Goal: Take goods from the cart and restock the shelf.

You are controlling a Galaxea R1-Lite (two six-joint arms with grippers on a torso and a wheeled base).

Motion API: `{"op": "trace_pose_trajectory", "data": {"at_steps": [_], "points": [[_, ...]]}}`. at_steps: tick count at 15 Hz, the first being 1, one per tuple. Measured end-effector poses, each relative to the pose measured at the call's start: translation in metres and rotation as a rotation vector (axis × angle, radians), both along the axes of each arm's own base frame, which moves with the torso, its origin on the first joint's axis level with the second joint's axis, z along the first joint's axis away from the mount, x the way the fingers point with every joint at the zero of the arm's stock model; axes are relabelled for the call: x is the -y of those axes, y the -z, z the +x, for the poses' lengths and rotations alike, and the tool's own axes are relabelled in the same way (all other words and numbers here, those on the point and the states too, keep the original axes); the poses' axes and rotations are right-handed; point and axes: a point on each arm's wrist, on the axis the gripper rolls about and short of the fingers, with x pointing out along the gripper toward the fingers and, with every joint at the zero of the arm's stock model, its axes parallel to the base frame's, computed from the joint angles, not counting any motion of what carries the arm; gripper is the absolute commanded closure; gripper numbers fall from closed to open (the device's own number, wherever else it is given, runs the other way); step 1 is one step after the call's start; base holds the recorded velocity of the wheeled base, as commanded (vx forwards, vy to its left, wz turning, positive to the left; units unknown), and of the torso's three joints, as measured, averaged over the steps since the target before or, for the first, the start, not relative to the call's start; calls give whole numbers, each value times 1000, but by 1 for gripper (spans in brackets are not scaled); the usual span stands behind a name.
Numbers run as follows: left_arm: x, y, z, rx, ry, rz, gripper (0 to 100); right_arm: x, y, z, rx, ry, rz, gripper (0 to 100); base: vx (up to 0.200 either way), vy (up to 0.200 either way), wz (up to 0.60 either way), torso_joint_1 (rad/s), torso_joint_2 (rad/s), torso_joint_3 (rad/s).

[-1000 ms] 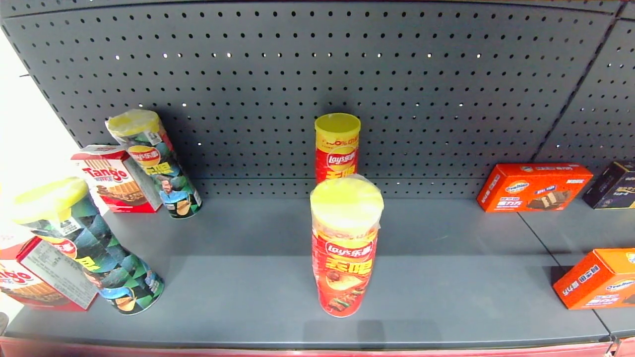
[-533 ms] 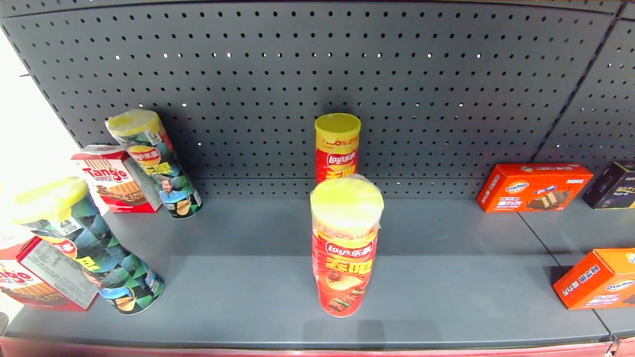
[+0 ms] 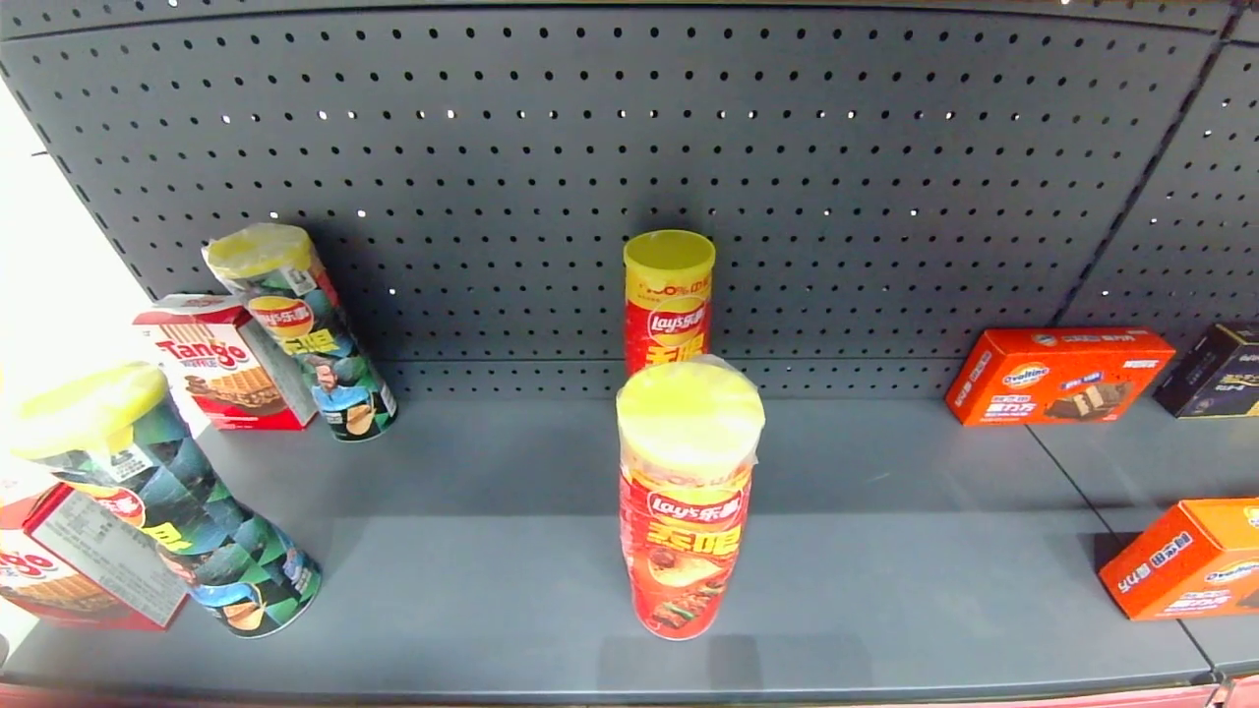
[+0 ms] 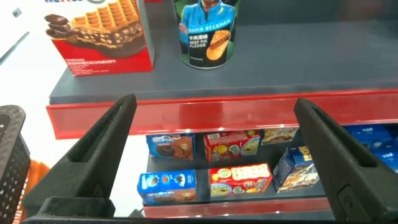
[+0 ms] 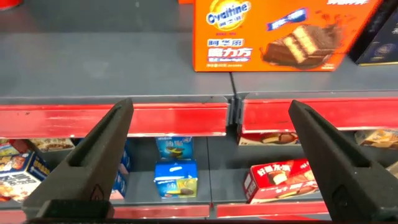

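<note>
I saw a grey shelf (image 3: 492, 551) backed by pegboard (image 3: 590, 147). At its middle a front red chip can (image 3: 687, 501) stood upright, with a rear red chip can (image 3: 669, 295) behind it by the pegboard. On the left, a rear green chip can (image 3: 305, 334) stood just beside a rear wafer box (image 3: 211, 364), and a front green chip can (image 3: 167, 501) just beside a front wafer box (image 3: 69, 570). On the right lay a rear orange box (image 3: 1057, 374), a front orange box (image 3: 1185, 556) and a dark box (image 3: 1210, 369).

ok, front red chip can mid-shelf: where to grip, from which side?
Probably the front red can at mid-body, below its yellow lid, coming in level from the shelf front. It stands upright and round with bare shelf on either side. The rear red can blocks the back.
</note>
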Motion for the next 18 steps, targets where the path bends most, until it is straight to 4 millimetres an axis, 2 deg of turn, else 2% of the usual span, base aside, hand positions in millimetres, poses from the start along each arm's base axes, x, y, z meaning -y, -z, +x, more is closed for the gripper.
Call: {"op": "trace_pose_trajectory", "data": {"at_steps": [6,8,18], "points": [[0,0,0,-1,0,1,0,0,0,0,-1,-1,0,0,0,0,0,0,0,0],[0,0,0,-1,0,3,0,0,0,0,0,0,0,0,-200,0,0,2,10,2],[0,0,0,-2,-2,-2,0,0,0,0,-1,-1,-2,0,0,0,0,0,0,0]]}}
